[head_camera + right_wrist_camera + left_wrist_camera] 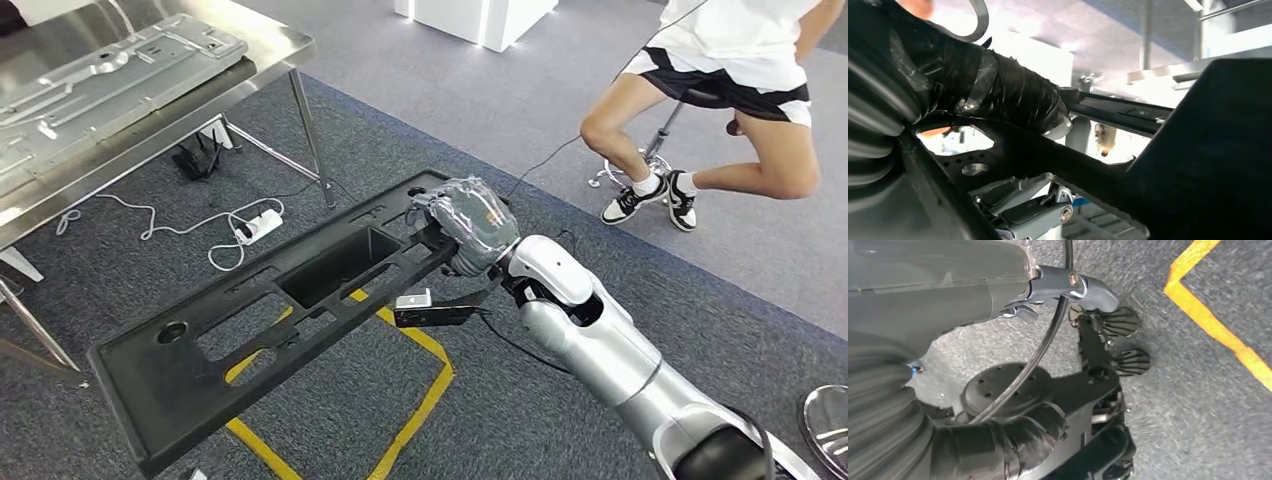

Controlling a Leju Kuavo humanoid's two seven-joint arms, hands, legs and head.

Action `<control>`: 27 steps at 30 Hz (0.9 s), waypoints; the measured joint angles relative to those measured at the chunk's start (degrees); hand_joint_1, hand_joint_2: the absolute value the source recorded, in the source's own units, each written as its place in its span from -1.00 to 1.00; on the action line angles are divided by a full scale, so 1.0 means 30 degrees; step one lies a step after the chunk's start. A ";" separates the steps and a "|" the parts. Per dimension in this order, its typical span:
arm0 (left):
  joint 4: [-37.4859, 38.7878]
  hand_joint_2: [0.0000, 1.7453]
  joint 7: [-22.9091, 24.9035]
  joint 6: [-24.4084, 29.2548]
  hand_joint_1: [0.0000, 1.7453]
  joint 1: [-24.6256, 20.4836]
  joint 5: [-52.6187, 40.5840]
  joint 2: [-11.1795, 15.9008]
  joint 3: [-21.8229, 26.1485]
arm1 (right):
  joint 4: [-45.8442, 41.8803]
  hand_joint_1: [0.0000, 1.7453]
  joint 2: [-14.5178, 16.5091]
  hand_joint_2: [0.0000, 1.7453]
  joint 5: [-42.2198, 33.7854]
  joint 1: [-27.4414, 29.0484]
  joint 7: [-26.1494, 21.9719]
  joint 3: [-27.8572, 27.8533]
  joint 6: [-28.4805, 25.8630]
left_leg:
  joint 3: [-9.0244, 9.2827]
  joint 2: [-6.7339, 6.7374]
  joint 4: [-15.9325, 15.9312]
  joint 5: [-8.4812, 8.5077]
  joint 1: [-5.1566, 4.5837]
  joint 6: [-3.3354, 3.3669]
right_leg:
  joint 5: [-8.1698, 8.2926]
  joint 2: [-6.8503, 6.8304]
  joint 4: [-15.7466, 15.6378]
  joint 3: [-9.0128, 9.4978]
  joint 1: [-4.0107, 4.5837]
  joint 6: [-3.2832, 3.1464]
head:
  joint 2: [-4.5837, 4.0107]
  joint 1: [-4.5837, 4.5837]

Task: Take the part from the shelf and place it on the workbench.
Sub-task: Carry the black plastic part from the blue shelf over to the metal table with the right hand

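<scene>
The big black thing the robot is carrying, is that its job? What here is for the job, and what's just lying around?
For the job:
long black plastic panel with cut-outs
right hand gripping it
shiny steel workbench

Lying about:
white power strip
yellow floor tape
seated person

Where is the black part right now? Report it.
In the head view, the black part hangs mid-frame over the yellow floor tape, gripped at its far end by the right hand, below and right of the steel workbench.

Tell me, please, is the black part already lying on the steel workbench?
No, the right hand holds the black part above the carpet, apart from the workbench.
</scene>
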 joint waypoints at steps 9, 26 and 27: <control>0.0040 1.00 -0.0144 0.0131 -1.00 -0.0158 0.0425 0.0133 -0.0459 | 0.0067 1.00 0.0104 1.00 0.0051 -0.0036 -0.0200 0.0047 -0.0011 | -0.3071 0.1947 0.4669 -0.1275 0.0147 -0.0785 | -0.1123 -0.1832 -0.1348 0.2020 -0.0106 -0.0320 | 0.0000 -0.0098; 0.0177 1.00 -0.0344 0.0337 -1.00 -0.0313 0.1158 0.0321 -0.1109 | 0.0302 1.00 0.0047 1.00 0.0492 -0.0439 0.0144 0.0191 -0.0024 | 0.0066 0.1274 -0.0338 0.0446 -0.0156 0.0359 | -0.4157 -0.1635 0.4514 -0.0847 -0.0003 0.0498 | 0.0000 -0.0193; 0.0211 1.00 -0.0368 0.0337 -1.00 -0.0302 0.1195 0.0317 -0.1151 | 0.0355 1.00 -0.0002 1.00 0.0554 -0.0486 0.0162 0.0191 -0.0018 | 0.0352 0.0973 -0.0339 0.0254 -0.0181 0.0365 | -0.3852 -0.1570 0.3958 -0.1081 0.0086 0.0378 | 0.0000 -0.0193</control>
